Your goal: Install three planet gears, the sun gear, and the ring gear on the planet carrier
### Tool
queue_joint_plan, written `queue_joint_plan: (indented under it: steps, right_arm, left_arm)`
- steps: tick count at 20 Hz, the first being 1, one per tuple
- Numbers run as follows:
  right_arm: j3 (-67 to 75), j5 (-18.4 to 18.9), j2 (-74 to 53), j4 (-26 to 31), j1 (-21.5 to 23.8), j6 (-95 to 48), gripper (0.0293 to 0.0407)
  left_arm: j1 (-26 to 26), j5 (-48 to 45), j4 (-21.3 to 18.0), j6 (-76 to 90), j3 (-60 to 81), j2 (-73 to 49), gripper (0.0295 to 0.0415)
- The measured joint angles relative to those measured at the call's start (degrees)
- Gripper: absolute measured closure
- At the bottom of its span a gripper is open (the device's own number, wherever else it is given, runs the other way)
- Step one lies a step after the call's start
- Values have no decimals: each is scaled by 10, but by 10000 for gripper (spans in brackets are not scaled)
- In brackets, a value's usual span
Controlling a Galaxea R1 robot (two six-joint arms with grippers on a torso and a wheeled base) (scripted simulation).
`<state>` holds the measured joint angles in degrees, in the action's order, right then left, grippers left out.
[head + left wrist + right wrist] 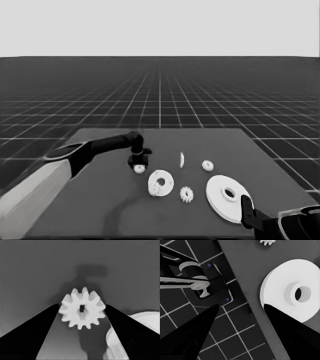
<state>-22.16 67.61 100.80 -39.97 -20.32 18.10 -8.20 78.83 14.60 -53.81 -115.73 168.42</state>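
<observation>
My left gripper (138, 163) reaches over the table's middle left, shut on a small planet gear (139, 169). In the left wrist view both fingertips touch this gear's (82, 308) teeth, one on each side. The planet carrier, the smaller round part (161, 182), lies just to the right of it, and its edge (146, 318) shows beside one finger. Two more planet gears (207, 165) (186, 194) lie loose on the table. The ring gear, the larger round part (227, 196) (280, 285), lies at the front right. My right gripper (245, 209) (241, 306) waits open beside it.
A thin white piece (182, 160) stands on edge behind the smaller round part. The table's front edge (247, 307) runs past the larger round part, with dark machinery (210, 285) over the floor grid beyond. A gear's teeth (267, 242) peek in at the right wrist view's edge.
</observation>
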Motion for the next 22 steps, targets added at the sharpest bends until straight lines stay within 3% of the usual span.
queue_joint_plan:
  steps: [2, 4, 5, 12, 15, 22]
  right_arm:
    - [0, 0, 0, 0, 0, 0, 315]
    - [0, 0, 0, 0, 0, 0, 315]
    - [0, 0, 0, 0, 0, 0, 315]
    - [0, 0, 0, 0, 0, 0, 315]
    - [0, 0, 0, 0, 0, 0, 315]
    - [0, 0, 0, 0, 0, 0, 315]
  left_arm:
    - [0, 0, 0, 0, -1, 1, 325]
    - [0, 0, 0, 1, -2, 0, 394]
    - [0, 0, 1, 1, -2, 0, 398]
    - [0, 0, 1, 1, -2, 0, 398]
    - [78, 56, -56, -46, 91, -35, 398]
    - [99, 66, -75, -48, 97, -37, 398]
